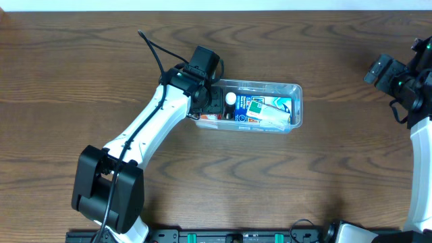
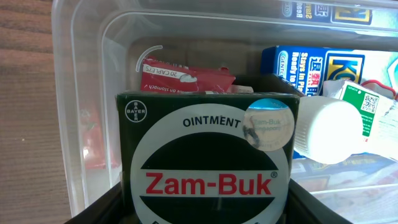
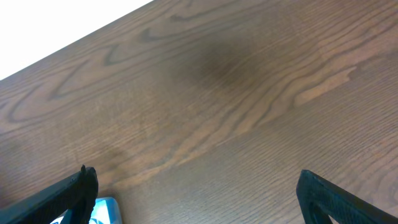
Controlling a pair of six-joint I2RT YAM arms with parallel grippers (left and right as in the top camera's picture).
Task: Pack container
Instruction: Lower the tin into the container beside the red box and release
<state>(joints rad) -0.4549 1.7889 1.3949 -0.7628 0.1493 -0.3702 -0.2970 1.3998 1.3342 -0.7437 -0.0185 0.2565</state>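
Looking from above, you can see the tub (image 1: 299, 101) lying near the middle of the table (image 1: 81, 54), a little toward 2 o'clock. Your left gripper (image 1: 209, 101) is at the tub's 9 o'clock end. Its jaws are closed on a green box (image 2: 208, 162) of ointment, one finger on each side. I cannot tell if the box touches the bottom of the tub. A red packet (image 2: 186, 76), a blue box (image 2: 336, 65) and a dark bottle with a white cap (image 2: 326, 130) lie inside, so most of the packing looks done. I see nothing loose on the table waiting to go in. What is left, I think, is to set the green box down, let go and lift your arm out. Your right gripper (image 3: 199, 196) is far off at the table's 3 o'clock edge, with its jaws wide open and nothing in them.
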